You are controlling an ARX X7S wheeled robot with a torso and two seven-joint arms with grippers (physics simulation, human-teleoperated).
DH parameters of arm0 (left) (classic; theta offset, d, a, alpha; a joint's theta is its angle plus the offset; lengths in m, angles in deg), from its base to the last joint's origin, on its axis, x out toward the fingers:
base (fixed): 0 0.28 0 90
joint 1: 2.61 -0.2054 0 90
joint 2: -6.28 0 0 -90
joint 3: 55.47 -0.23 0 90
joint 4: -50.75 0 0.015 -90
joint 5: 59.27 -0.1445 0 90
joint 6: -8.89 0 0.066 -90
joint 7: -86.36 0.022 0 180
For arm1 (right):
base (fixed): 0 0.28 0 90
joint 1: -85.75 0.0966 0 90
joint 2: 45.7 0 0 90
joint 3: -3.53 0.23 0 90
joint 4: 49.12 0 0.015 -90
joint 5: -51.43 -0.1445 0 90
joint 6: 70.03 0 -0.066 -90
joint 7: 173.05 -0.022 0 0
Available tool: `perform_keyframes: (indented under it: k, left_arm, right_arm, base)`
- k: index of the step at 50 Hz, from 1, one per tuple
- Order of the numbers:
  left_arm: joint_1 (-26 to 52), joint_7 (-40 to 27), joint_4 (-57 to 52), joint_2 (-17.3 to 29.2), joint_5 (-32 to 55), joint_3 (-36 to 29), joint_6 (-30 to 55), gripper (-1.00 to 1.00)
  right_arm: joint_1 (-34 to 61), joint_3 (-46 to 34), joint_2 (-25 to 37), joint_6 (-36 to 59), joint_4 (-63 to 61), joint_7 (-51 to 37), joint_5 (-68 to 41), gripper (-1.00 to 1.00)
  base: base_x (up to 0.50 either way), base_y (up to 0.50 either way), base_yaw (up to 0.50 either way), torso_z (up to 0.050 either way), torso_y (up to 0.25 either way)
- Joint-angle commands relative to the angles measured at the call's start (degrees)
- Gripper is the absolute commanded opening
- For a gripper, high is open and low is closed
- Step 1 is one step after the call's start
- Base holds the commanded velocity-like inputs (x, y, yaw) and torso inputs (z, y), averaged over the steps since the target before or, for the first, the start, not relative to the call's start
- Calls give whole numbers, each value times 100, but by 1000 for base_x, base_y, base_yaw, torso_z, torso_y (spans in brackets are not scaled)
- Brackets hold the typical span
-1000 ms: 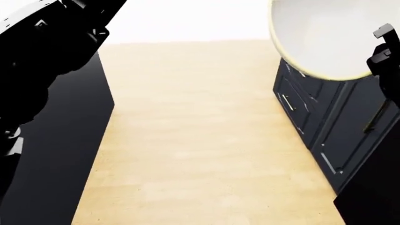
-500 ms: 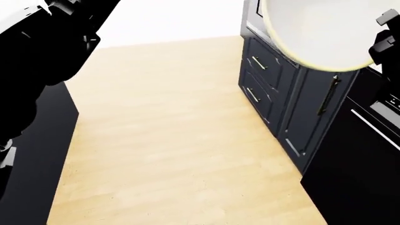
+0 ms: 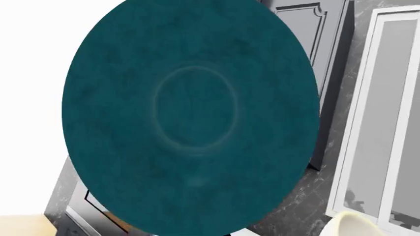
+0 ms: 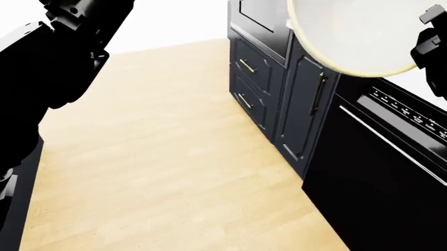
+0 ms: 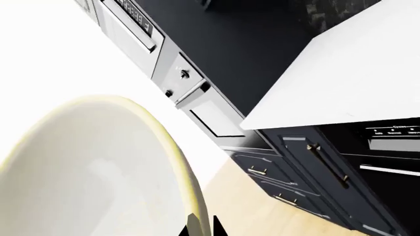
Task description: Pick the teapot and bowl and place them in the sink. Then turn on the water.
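The teapot fills most of the left wrist view as a broad turquoise disc with a faintly mottled, matte-looking underside and a raised ring at its centre; it sits right up against the camera, but the left pincer itself is hidden behind it, so I cannot tell how its fingers stand. Behind it are grey panelled doors and a speckled grey wall, with a sliver of the bowl's cream edge at one corner. The bowl is a wide, smooth, cream-white round with a pale yellow rim, held high at the upper right of the head view; the right pincer pinches that rim, its dark fingertips closed on the thin edge in the right wrist view. Below lie a pale wood-plank floor, dark navy cabinets with recessed panels and slim brass handles, and a glossy black appliance with a row of small control marks. A white counter top shows in the right wrist view. Compared with half a second ago, the cabinets have slid leftward in the head view and the black appliance has come into fuller sight, while the bowl keeps its place.
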Motion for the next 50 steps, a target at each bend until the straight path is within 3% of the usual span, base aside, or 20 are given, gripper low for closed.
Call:
perform_keyframes:
  k: [1,14,34,50]
  left_arm:
    - [68,-14,-71,63,-77,143,-5,-100]
    - [139,-223,-102,383,15,164,230,-100]
    - [357,-726,-496,931,223,302,570,-100]
    - [432,-756,-530,950,226,266,682,-100]
  right_arm:
    - [273,-185,0,53,78,30,73,-100]
    - [1774,-1252,400,794,1111,437,785,-100]
    - [1484,-1036,956,820,901,392,950,-100]
    - [1417,-1033,919,759,826,348,939,-100]
  base:
    - [23,54,-500,0,0]
    - [28,59,-500,1,2]
    - [40,66,-500,1,2]
    - [51,66,-500,1,1]
